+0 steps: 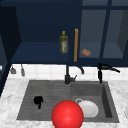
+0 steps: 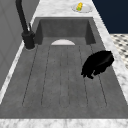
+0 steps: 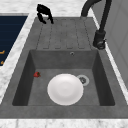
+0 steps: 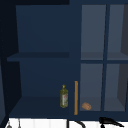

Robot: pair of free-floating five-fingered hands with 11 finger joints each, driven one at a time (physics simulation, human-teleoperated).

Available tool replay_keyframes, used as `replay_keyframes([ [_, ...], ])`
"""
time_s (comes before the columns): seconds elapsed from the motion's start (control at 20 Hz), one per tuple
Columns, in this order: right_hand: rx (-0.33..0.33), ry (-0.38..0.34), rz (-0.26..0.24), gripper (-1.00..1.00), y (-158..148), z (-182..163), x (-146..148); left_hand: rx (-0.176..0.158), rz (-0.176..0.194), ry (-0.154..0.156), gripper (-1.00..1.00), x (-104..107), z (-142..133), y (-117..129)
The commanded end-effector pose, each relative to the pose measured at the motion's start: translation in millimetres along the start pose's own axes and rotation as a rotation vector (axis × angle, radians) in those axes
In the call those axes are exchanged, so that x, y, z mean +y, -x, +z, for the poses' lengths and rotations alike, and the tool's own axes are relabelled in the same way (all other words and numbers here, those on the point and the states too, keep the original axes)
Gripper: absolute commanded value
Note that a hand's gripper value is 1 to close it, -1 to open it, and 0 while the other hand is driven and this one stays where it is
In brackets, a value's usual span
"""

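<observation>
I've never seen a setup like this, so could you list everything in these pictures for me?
Sink: one, grey, set in a marble counter.
Tap: one, black, behind the sink.
Plate: one, white, in the basin.
Ball: one, red, at the sink's front edge.
Bottle: one, olive green, on the cabinet shelf.
Cabinet handle: one, orange, upright beside the bottle.
Bread roll: one, brown, on the shelf.
Left robot hand: black, fingers curled, over the draining board.
Right robot hand: black, by the wall.
</observation>
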Motion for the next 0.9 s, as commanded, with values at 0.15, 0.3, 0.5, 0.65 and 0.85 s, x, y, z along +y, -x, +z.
replay_keyframes([
  [0.15, 0.168, -0.059, -0.002, -1.00, -31.8, 14.4, -7.7, 0.000, 0.000, 0.000, 0.00, 0.0, 0.0, 0.0],
  [0.3, 0.277, -0.094, 0.009, -1.00, -37.3, 19.6, -12.1, 0.000, 0.000, 0.000, 0.00, 0.0, 0.0, 0.0],
  [0.5, 0.358, -0.100, 0.022, -1.00, -1.9, 11.2, 14.5, 0.000, 0.000, 0.000, 0.00, 0.0, 0.0, 0.0],
  [0.65, 0.328, -0.080, 0.007, -1.00, 18.5, 0.2, 31.4, 0.000, 0.000, 0.000, 0.00, 0.0, 0.0, 0.0],
  [0.85, 0.308, -0.082, -0.020, -1.00, 26.9, -11.4, 55.4, 0.000, 0.000, 0.000, 0.00, 0.0, 0.0, 0.0],
])
